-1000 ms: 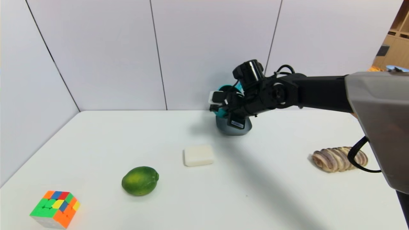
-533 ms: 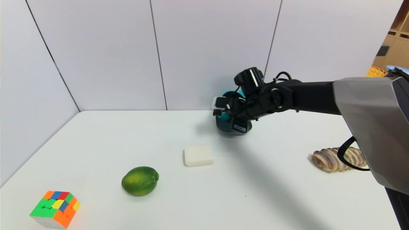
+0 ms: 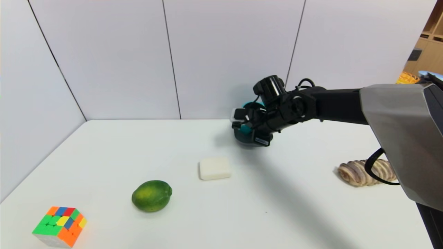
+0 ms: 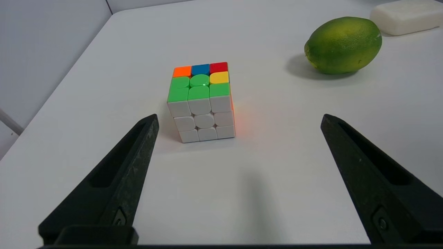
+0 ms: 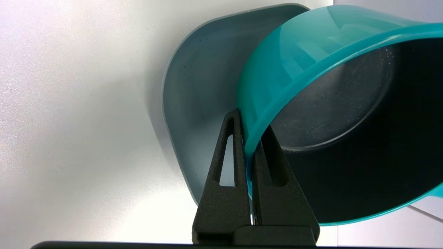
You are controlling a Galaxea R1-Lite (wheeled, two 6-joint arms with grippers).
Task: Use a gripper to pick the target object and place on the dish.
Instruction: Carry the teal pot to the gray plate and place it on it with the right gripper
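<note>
White table [image 3: 283, 214] against grey wall panels: at its far centre my right gripper [image 5: 250, 133] pinches the rim of the teal saucepan [image 5: 277, 72], holding it tilted over the grey dish [image 5: 200, 90]. At the near left, my left gripper [image 4: 238, 119] hangs with fingers spread before the colour cube [image 4: 202, 102], the lime [image 4: 343, 45] to its right.

White table [image 3: 104, 152] against pale panelled walls [image 3: 121, 58]

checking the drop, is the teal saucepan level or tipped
Tipped: the teal saucepan hangs from the right gripper, pinched by its rim, tilted over the grey dish.
</note>
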